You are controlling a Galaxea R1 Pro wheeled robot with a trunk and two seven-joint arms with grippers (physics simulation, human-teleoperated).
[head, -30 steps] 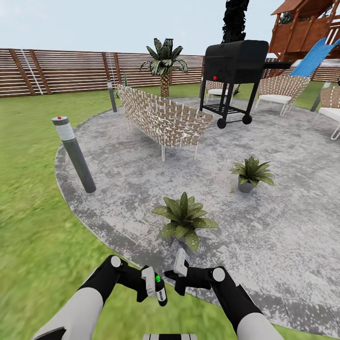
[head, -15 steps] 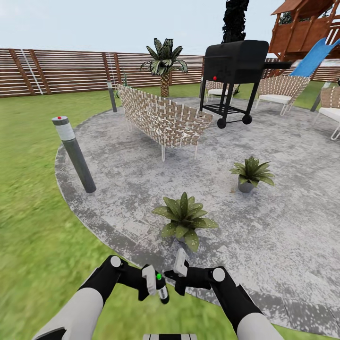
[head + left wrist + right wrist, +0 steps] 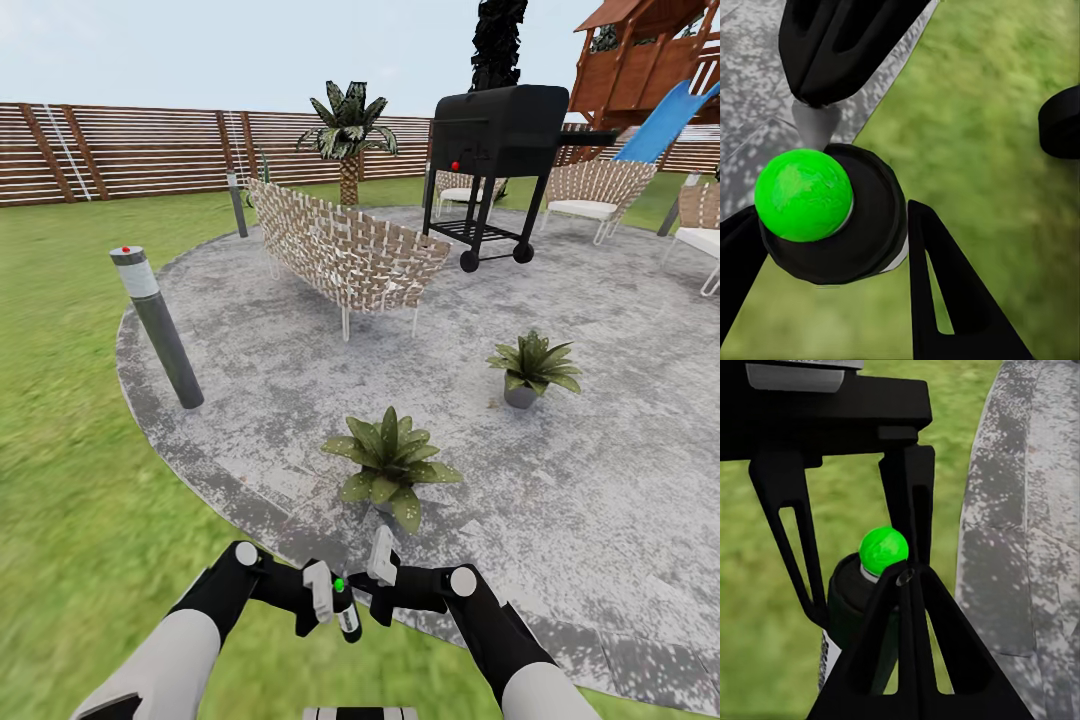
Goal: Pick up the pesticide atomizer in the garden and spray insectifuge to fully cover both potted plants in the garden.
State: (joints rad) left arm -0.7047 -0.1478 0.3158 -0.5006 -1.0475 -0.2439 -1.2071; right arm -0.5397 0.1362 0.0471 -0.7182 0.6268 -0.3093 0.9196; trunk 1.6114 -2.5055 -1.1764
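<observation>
Green lawn is seen around a round grey patio, with a brown slatted fence far behind. Two potted plants are set on the patio: the nearer plant is close to the patio's front edge, and the farther plant is deeper in and more to the right. A grey bollard lamp with a red dot is stood at the patio's left edge. A woven bench and a black grill are placed further back on the patio.

The pesticide atomizer is held over the grass, just in front of the patio's front edge. It is gripped between the fingers of the left gripper, which are closed on its dark body. A bright green ball is shown on its top. A white label is seen on the bottle, but no words can be read.

The right gripper is beside the bottle; whether its fingers are apart or together cannot be told.

Since the earlier pictures, the bottle has been raised a little, and the plants have stayed put.
</observation>
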